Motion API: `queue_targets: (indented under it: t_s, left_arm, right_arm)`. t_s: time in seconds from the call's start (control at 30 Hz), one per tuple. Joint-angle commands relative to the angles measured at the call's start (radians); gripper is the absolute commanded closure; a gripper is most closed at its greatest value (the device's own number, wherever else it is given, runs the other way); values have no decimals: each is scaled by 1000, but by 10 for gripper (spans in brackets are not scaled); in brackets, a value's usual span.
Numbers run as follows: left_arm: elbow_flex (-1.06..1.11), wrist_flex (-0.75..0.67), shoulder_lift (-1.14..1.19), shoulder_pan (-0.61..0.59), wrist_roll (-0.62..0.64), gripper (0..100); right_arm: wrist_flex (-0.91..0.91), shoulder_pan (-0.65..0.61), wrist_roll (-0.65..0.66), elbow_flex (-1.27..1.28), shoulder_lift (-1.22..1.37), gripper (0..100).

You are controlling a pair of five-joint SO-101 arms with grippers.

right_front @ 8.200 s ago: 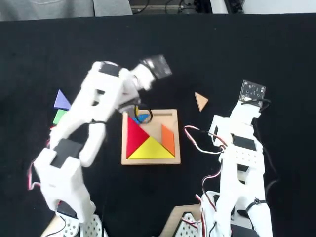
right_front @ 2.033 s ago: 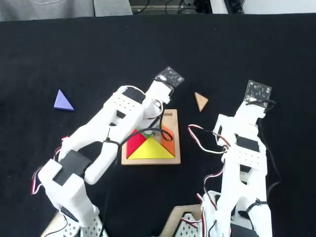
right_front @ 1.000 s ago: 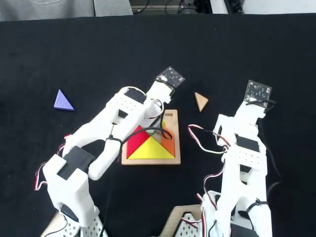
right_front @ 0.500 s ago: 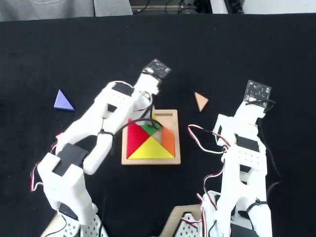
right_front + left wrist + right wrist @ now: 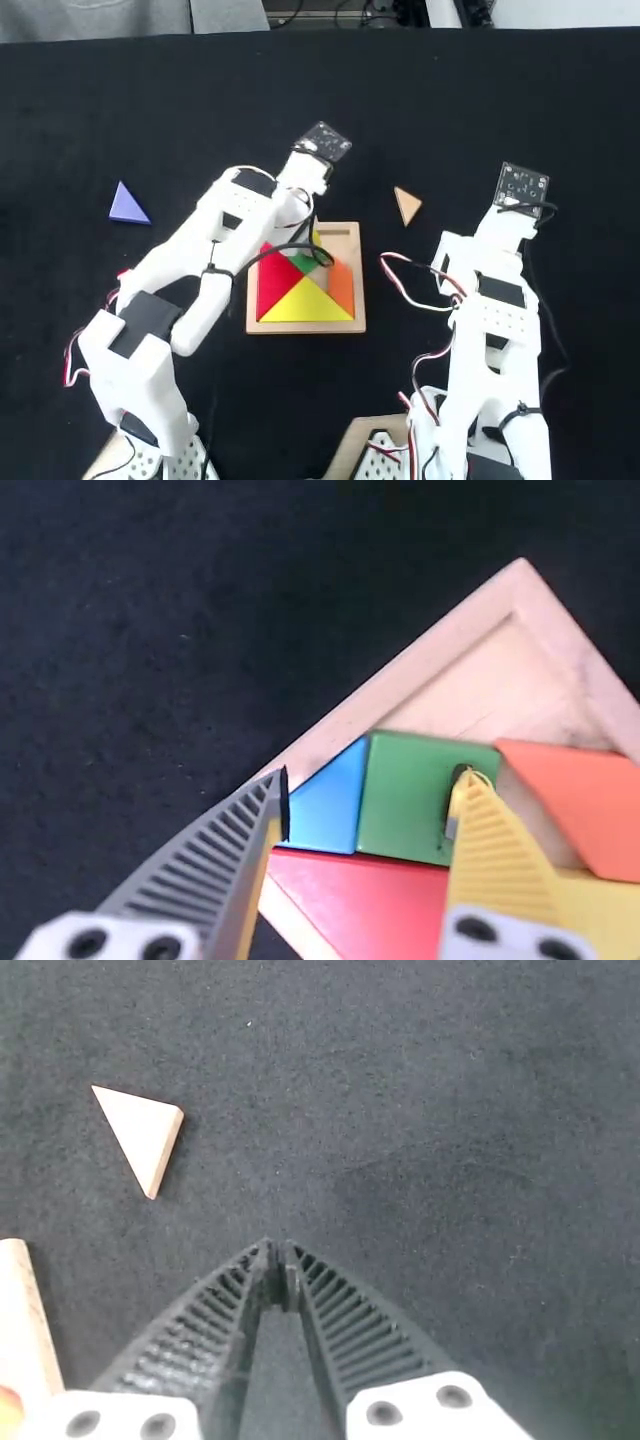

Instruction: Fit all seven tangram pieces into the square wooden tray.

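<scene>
My left gripper [image 5: 372, 782] is partly open and empty over the tray [image 5: 343, 230], so the tan triangle [image 5: 140, 1135], lying just ahead of my pinched-shut right gripper [image 5: 277, 1260], suits that arm, while the purple triangle [image 5: 128, 205] sits well off to my left.

- The bench [image 5: 500, 100] was covered edge to edge in a matte black cloth that ran across the whole high view.
- Close up, that covering looked like felt, with a fine pale speckle in its weave.
- The light was soft and even, with no hard shadows on the cloth.
- Beyond the far edge of the bench lay a fold of grey fabric [image 5: 100, 18].
- Next to it was a tangle of dark cables [image 5: 340, 12].
- A white surface [image 5: 570, 12] filled the far corner.
</scene>
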Motion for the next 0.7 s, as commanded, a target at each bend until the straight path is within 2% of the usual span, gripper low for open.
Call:
queue_targets:
  t_s: [0.0,0.23,0.33,0.5,0.67]
  left_arm:
    - [-56,-14,-8,-15,-8,733]
    - [-47,-14,-6,-76,-28,733]
    - [-25,-14,-6,-85,-69,733]
    - [-22,-2,-25,-87,-64,733]
    - [-53,77,-166,-84,-63,733]
  right_arm:
    - [-21,-12,-6,-22,-41,983]
    - [-21,-14,-6,-22,-41,983]
    - [-21,-14,-6,-22,-41,983]
    - [-21,-14,-6,-22,-41,983]
    - [-21,-14,-6,-22,-41,983]
